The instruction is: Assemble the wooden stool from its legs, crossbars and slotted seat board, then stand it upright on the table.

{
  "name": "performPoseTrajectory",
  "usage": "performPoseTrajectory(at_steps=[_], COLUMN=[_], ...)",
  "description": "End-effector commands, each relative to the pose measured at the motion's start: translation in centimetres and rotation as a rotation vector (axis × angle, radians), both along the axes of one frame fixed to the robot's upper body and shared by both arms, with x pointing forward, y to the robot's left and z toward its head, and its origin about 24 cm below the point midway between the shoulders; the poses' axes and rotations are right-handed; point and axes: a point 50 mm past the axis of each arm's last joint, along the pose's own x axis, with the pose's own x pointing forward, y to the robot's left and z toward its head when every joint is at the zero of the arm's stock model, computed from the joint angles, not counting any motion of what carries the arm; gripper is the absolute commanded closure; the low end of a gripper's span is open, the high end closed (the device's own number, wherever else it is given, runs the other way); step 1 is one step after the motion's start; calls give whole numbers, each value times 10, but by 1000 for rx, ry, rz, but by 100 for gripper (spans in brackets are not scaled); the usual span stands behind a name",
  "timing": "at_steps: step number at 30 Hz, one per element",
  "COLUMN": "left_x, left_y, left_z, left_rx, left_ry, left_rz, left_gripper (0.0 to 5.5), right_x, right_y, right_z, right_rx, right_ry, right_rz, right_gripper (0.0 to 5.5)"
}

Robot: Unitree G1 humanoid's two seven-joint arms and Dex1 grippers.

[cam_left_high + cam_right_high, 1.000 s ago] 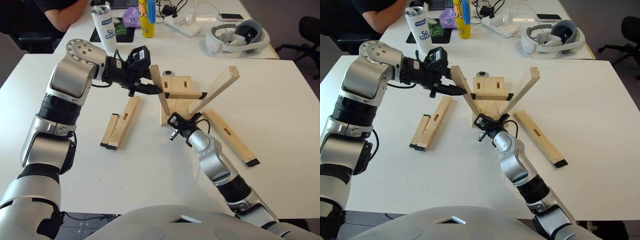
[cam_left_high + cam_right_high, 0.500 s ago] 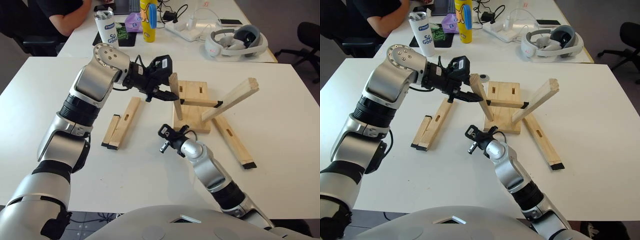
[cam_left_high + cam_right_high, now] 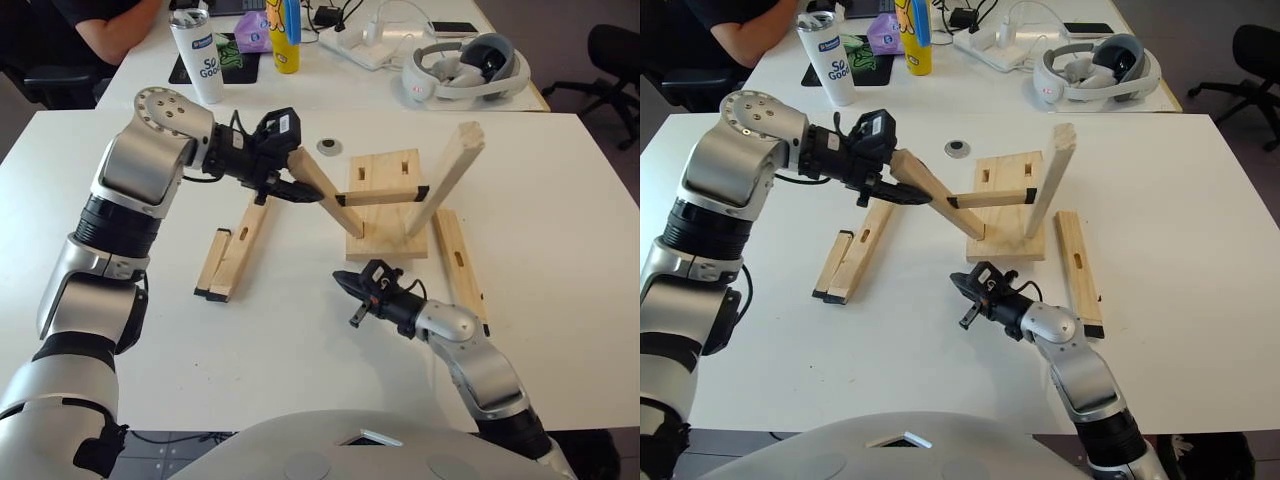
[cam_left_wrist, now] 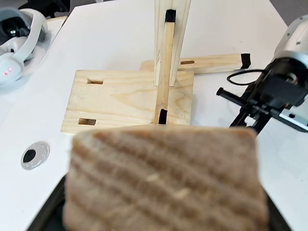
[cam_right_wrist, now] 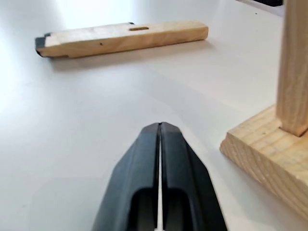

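The pale wooden slotted seat board [image 3: 385,170] lies flat near the middle of the white table [image 3: 560,200]. On it stands a half-built frame: a light wooden leg [image 3: 447,175] that is nearly upright, a tilted wooden leg [image 3: 328,203] leaning toward the robot's left, and a thin black-tipped crossbar [image 3: 385,197] joining them. The left gripper [image 3: 292,184] is clamped on the tilted leg's upper end. The right gripper [image 5: 160,127] hovers low over the table just in front of the board, fingers pressed together (their inner faces touching). Two loose wooden pieces [image 3: 235,245], a slotted leg and a shorter crossbar, lie left of the board, and a third loose piece [image 3: 458,265] lies to its right. A small round grey disc [image 3: 327,147] sits just behind.
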Motion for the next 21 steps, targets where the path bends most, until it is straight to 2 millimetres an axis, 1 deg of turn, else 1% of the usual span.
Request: performPoseTrajectory(at_steps=[1, 4, 7, 11, 15, 19, 20, 21], left_x=[-2, -1, -4, -14, -20, -19, -20, -20], left_y=[9, 1, -1, 18, 23, 31, 31, 31], left_z=[8, 18, 21, 27, 28, 25, 24, 21], left_rx=[1, -63, -69, -6, 10, -18, -43, -59], left_ry=[-7, -33, -65, -106, -123, -110, -99, -98], left_rz=[44, 47, 43, 68, 79, 131, 136, 140], left_gripper=[348, 348, 348, 348, 348, 348, 312, 304], right_x=[-2, 5, 9, 14, 18, 19, 20, 21], right_y=[-7, -13, -14, -21, -26, -28, -26, -25], right_z=[19, 24, 19, 8, 1, -2, -1, -1], right_rx=[118, 118, 98, 62, 53, 47, 55, 50], right_ry=[9, -8, -3, 6, 7, 6, 4, 1], right_rz=[2, -32, -58, -119, -155, -164, -165, -158], right_gripper=[550, 550, 550, 550, 550, 550, 550, 550])
